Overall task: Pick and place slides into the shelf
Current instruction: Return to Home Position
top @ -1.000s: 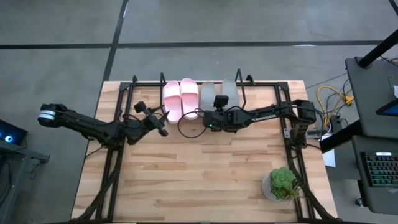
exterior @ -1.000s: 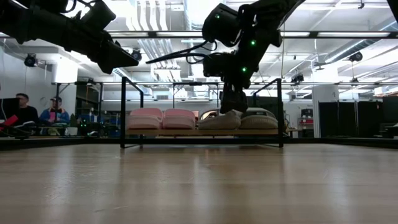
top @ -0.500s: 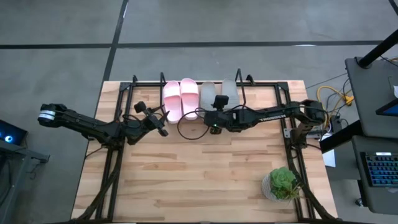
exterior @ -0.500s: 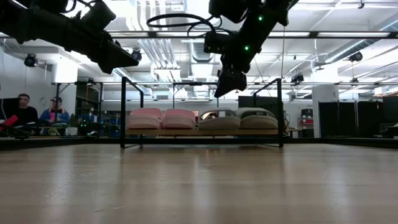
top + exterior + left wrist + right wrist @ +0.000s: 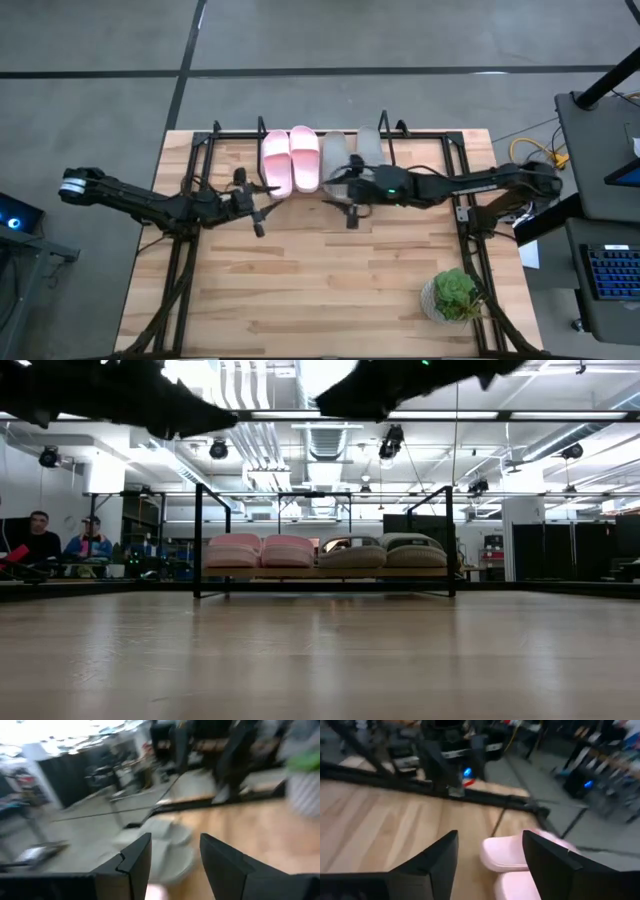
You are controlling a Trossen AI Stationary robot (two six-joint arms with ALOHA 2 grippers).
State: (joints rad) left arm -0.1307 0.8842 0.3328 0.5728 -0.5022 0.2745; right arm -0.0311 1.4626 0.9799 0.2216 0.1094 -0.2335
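All four slides stood in a row on the shelf [image 5: 214, 137] at the far edge of the table [image 5: 330, 290]: the two pink slides [image 5: 291, 158] on the left and the two grey slides [image 5: 351, 152] just beside them on the right.

One second earlier the right gripper [image 5: 346, 196] was low over the near end of a grey slide. It then rose, and in this moment it had come away toward the near side. In the low view it was almost out of the top of the picture. Its fingers [image 5: 436, 865] stood wide apart and held nothing.

The left gripper [image 5: 261, 205] hung near the pink slides on the near-left side. It had turned a little since the earlier pictures. Its fingers [image 5: 134, 856] were also apart and empty.

The slides did not move when the right gripper let go. So the placing looked finished, and what remained was probably only to draw both arms back to rest, without touching the shelf loops.
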